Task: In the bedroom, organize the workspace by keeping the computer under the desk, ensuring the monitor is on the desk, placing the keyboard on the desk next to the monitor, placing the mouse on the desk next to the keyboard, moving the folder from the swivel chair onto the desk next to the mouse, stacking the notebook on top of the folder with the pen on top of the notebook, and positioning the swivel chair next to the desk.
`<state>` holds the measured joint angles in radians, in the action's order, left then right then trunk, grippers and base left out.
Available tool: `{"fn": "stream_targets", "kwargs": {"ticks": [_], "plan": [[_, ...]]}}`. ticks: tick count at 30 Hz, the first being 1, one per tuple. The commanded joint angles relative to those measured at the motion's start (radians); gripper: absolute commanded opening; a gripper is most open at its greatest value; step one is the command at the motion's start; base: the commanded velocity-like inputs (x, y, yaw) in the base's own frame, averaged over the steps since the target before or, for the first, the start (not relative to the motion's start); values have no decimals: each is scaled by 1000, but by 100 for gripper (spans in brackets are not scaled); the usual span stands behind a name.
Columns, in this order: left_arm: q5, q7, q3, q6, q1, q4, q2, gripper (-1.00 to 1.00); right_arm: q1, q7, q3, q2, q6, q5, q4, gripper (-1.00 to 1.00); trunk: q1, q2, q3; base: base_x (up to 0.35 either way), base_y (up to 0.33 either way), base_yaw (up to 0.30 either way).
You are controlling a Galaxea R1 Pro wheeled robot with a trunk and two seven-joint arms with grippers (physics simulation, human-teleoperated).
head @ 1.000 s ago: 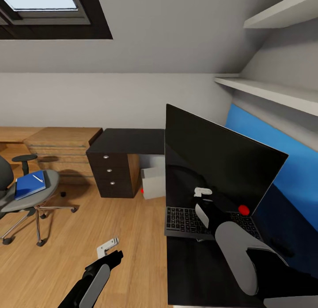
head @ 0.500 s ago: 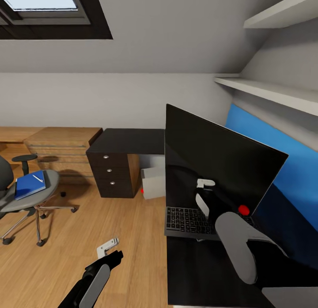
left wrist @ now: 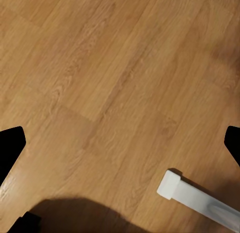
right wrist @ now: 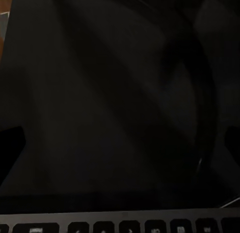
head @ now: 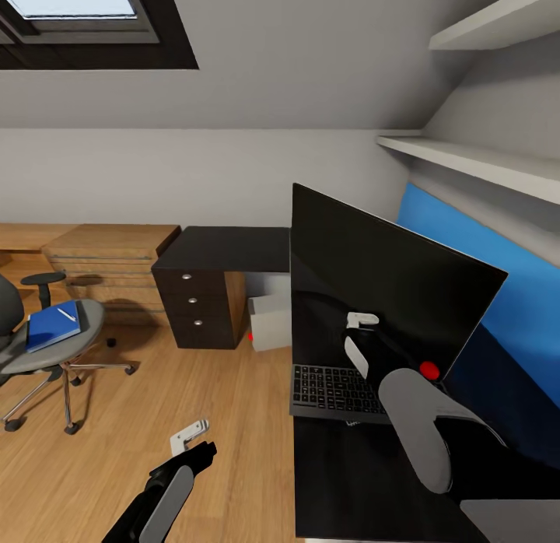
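On the desk (head: pixel 233 247), the monitor (head: pixel 381 278) stands behind the keyboard (head: pixel 327 389).
Right gripper (head: pixel 362 320) hangs above the keyboard; claw released. Left gripper (head: pixel 189 434) released too.

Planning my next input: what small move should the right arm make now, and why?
Probably draw the right claw back, away from the monitor. It hovers open and empty over the keyboard, which already lies on the desk before the screen. The folder lies on the swivel chair, so that seems the next target.
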<state>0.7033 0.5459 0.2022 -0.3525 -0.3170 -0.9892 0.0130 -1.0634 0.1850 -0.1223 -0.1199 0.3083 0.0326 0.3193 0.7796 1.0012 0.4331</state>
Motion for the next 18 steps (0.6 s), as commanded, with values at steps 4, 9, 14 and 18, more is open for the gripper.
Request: {"fn": "stream_targets", "kwargs": {"ticks": [4, 9, 14, 18], "plan": [[7, 8, 2, -2, -1, -2, -1, 100, 1, -4, -8, 0, 3, 1, 2, 100, 0, 1, 1, 0, 0, 0], [7, 8, 2, -2, -1, -2, -1, 100, 3, -6, -9, -1, 2, 0, 2, 100, 0, 1, 1, 0, 0, 0], [7, 7, 2, -2, -1, -2, -1, 100, 6, -6, -8, -2, 1, 1, 7, 100, 0, 1, 1, 0, 0, 0], [7, 7, 2, -2, -1, -2, -1, 100, 6, -6, -9, -1, 1, 1, 9, 100, 0, 1, 1, 0, 0, 0]]}}
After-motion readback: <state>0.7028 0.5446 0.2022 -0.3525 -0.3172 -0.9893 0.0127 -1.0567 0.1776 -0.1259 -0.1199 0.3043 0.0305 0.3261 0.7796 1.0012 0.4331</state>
